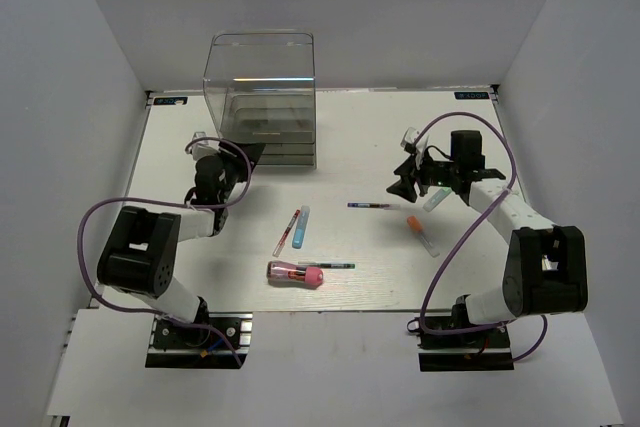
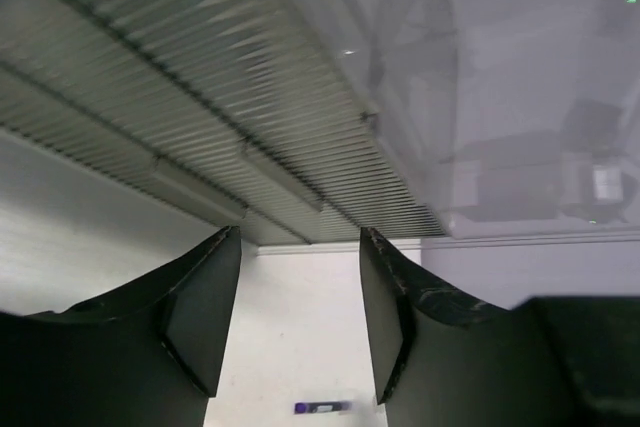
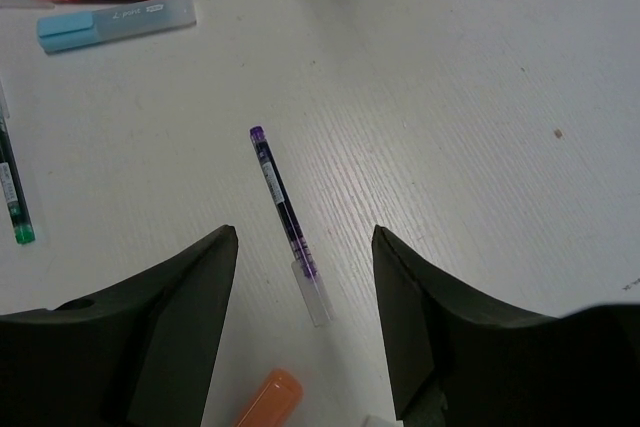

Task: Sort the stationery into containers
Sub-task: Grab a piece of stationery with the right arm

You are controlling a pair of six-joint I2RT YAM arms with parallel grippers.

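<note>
White table [image 1: 360, 147], purple pen [image 3: 288, 225], clear box [image 1: 262, 87]

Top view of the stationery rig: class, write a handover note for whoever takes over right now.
Left gripper: open, empty, facing the clear box drawers.
Right gripper: open, empty, over the purple pen.
On the table: red pen, light-blue marker, pink tube, green-tipped pen, orange-capped marker.
Done: nothing visibly boxed.
Left: all of them.
</note>
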